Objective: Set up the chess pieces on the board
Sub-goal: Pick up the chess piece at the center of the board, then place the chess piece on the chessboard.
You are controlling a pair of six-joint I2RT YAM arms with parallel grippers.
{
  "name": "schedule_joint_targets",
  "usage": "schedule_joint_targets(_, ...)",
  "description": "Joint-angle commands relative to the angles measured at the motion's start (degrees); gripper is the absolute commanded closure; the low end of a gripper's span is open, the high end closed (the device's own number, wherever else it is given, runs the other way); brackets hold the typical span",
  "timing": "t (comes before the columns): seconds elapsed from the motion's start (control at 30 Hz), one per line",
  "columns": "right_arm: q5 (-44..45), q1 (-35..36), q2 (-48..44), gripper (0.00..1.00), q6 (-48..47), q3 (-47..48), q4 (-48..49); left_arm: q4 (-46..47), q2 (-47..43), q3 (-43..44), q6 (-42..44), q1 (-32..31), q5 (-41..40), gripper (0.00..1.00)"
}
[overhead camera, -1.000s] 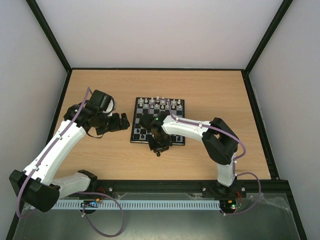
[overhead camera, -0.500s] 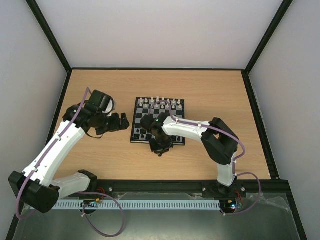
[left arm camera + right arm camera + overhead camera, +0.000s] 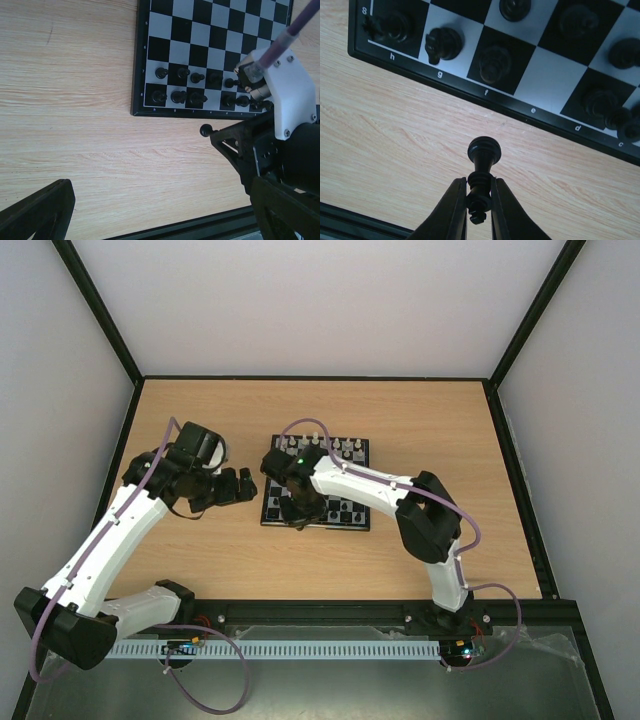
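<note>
The left pincer (image 3: 240, 485) hangs with its jaws spread as wide as they go and nothing between them. It sits over the desk (image 3: 200, 570) at nine o'clock of the board (image 3: 345, 527), just clear of the border. We judge it idle in this step.

Moving right, the board lies flat near the middle of the desk. The black pieces (image 3: 177, 96) stand in its two ranks nearest the arms, and the white pieces (image 3: 320, 443) line the twelve o'clock side.

The right pincer (image 3: 479, 190) is closed tight on a black piece (image 3: 483, 165), which it grips near the head. The round base points toward the board. We cannot tell which kind of piece it is. In the right wrist view the piece hangs over bare desk just beside the board's six o'clock edge, opposite the letters f and e, and is not yet above any square.

We read the step as carrying one more black piece in to be set down, with the setup well advanced. A pale square (image 3: 545, 82) above the letter e stands free in the nearest rank, and we take it as the likely target. The next move calls for bringing the piece upright over that square. It must then go down between close neighbours without knocking them. The pincer should let go only once the base rests flat.
</note>
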Motion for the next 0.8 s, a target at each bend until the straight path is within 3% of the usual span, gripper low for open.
schedule_joint_targets(0.0, 1.5, -0.6, 3.6, 0.89, -2.3, 4.4, -7.6, -1.9, -1.1, 0.6, -0.3, 0.4, -0.6, 0.01)
schedule_joint_targets(0.77, 2.0, -6.1, 7.3, 0.88, -5.8, 8.8, -9.0, -2.4, -1.3, 0.7, -0.2, 0.4, -0.5, 0.01)
